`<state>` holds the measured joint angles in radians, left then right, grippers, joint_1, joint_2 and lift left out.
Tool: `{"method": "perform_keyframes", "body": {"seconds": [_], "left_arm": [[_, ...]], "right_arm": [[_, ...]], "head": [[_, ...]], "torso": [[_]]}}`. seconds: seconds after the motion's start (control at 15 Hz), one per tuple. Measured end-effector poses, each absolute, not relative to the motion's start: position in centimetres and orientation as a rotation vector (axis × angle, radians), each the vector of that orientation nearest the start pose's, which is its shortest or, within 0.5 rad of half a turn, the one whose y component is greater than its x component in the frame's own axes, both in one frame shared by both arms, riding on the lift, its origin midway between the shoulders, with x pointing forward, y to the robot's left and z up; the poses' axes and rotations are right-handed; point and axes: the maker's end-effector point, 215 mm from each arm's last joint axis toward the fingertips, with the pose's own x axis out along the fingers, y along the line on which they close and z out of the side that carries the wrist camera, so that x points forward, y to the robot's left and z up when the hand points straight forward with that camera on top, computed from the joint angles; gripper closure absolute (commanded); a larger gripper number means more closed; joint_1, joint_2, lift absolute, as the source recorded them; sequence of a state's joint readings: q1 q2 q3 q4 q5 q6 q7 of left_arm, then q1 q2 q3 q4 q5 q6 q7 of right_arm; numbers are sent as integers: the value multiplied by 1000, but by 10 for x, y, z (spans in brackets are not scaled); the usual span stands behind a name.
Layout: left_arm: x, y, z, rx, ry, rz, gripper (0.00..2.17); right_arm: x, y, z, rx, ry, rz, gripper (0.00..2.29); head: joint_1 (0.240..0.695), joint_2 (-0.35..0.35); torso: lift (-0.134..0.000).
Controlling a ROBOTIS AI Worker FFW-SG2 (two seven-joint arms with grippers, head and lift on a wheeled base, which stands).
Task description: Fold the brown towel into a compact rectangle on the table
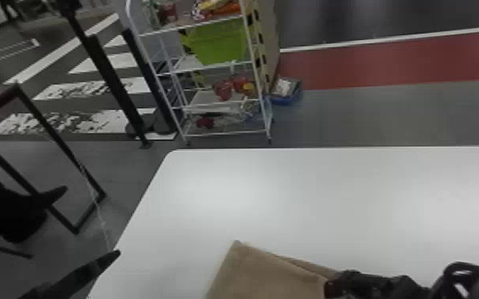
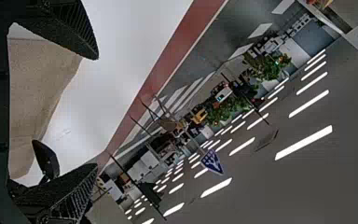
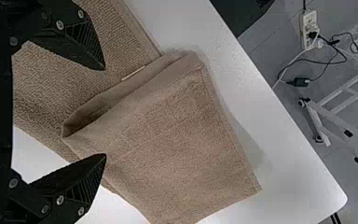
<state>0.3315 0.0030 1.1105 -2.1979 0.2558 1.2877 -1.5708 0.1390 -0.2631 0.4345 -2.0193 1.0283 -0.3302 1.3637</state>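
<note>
In the head view my left gripper [image 1: 108, 259] is at the lower left, beside the table's left edge and apart from the brown towel [image 1: 268, 276]. My right gripper [image 1: 340, 283] is at the towel's right side there. The left wrist view has the left gripper [image 2: 97, 111] open with nothing between its fingertips, the towel [image 2: 39, 88] lying beyond them. Over the towel [image 3: 168, 144] in the right wrist view, the right gripper [image 3: 106, 112] stands with its fingers spread. One part of the cloth is folded over another, with an open, raised fold near the fingertips.
The white table [image 1: 290, 199] extends forward and right of the towel. A white shelf rack [image 1: 226, 133] with a green bin [image 1: 221, 43] stands beyond its far edge. At the left is a dark-framed table [image 1: 45, 123]. Cables [image 3: 328, 60] and a power strip [image 3: 308, 28] lie on the floor.
</note>
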Motion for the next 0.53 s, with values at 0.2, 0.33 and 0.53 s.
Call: {"method": "perform_keyframes", "body": {"seconds": [0.2, 0.33, 0.53], "left_arm": [[258, 406, -294, -788, 298, -528, 63], [257, 409, -296, -791, 295, -521, 63], [255, 414, -296, -792, 289, -511, 63]], "right_arm": [[309, 16, -443, -1507, 106, 1647, 343], [308, 21, -445, -1504, 107, 1652, 343], [307, 26, -449, -1511, 113, 1657, 451]], "head": [[695, 350], [695, 350], [695, 350]], "torso": [[-122], [-122], [-122]]}}
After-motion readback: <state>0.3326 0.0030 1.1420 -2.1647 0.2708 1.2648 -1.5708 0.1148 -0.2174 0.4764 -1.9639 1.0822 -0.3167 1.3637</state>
